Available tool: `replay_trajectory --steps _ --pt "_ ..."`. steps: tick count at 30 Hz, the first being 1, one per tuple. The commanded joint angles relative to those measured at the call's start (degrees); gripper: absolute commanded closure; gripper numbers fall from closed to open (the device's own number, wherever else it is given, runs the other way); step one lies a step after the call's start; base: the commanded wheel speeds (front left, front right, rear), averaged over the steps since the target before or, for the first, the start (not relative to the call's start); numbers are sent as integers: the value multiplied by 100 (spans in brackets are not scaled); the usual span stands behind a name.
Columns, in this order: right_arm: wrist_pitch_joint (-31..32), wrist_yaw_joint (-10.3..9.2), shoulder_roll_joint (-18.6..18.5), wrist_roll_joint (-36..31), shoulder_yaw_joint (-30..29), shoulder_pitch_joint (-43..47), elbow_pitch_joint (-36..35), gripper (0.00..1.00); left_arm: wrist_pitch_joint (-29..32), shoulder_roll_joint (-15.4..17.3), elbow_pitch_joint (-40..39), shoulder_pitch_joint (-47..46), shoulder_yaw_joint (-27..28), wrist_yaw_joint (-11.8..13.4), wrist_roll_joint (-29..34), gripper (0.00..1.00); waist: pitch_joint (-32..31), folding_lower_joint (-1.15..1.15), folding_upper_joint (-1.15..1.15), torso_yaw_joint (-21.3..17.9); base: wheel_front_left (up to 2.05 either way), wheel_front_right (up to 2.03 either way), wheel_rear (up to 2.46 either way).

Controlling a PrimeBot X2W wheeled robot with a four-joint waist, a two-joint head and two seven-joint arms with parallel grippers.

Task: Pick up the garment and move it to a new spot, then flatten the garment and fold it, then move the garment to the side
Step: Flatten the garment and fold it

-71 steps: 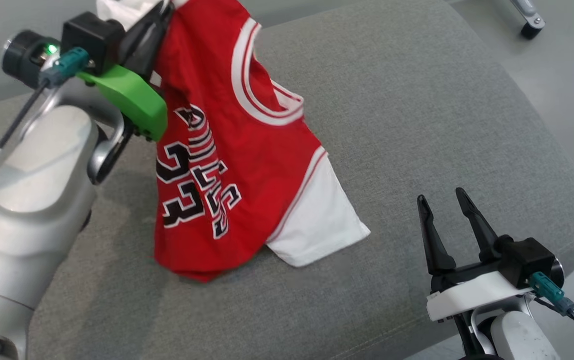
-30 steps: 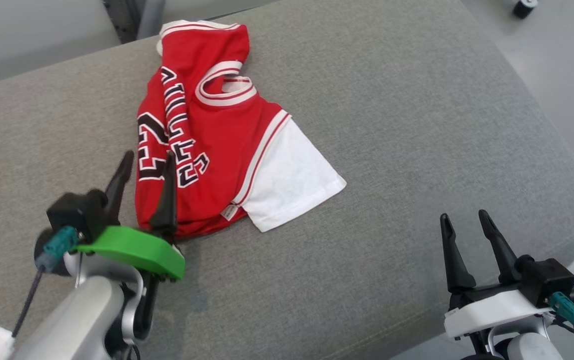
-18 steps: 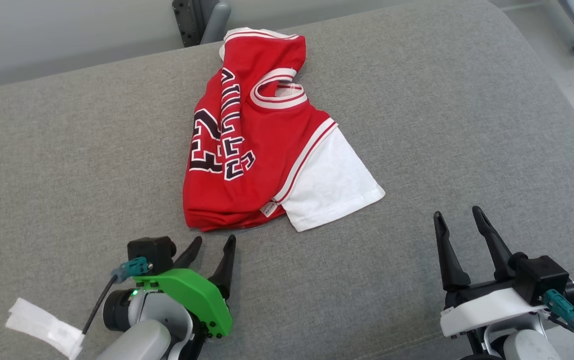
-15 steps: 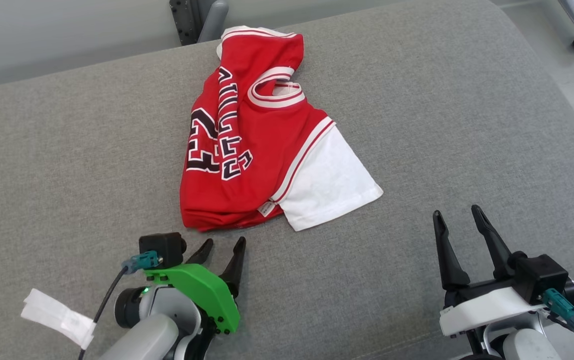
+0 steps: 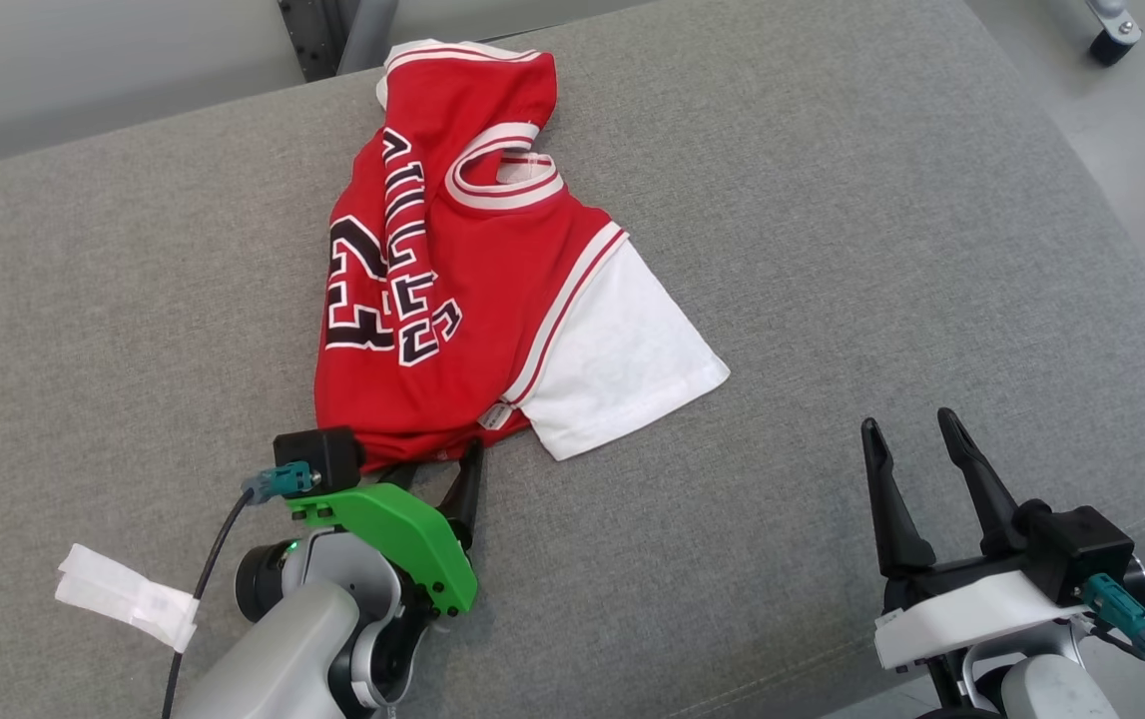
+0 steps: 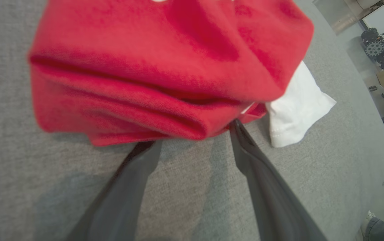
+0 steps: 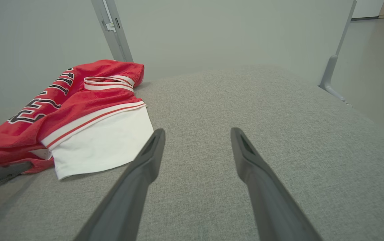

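Red jersey [image 5: 452, 300] numbered 23 lies just ahead of the open left gripper [image 5: 437, 464]. The left wrist view shows fingertips [image 6: 242, 134] touching its hem. The right gripper [image 5: 907, 419] is open, empty.

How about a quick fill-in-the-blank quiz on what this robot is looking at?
The crumpled garment on the grey cushion is mostly ____ with a white sleeve. The number printed on it is ____. The left gripper, on a ____ mount, has its fingertips at the garment's near edge. The right gripper stands ____, apart from the garment.
Missing words: red; 23; green; open.
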Motion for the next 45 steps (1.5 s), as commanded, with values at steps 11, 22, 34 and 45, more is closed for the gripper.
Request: replay_trajectory --steps 11,22,34,45 --pt "-17 -7 -14 17 8 16 48 0 -380 -221 397 -2 101 -236 -75 100 -87 0 0 8 0 0 0" --pt "-17 -7 -12 -80 -87 237 79 0 -740 417 -216 156 192 -502 119 100 -355 0 0 220 0 0 0" --pt "-17 -7 -15 -141 -111 392 81 0 175 2776 -4199 1034 637 267 98 100 -567 0 0 733 0 0 0" --pt "-17 -7 -16 -86 -43 406 108 0 -266 2348 -4036 1990 417 681 -95 100 -553 0 0 843 0 0 0"
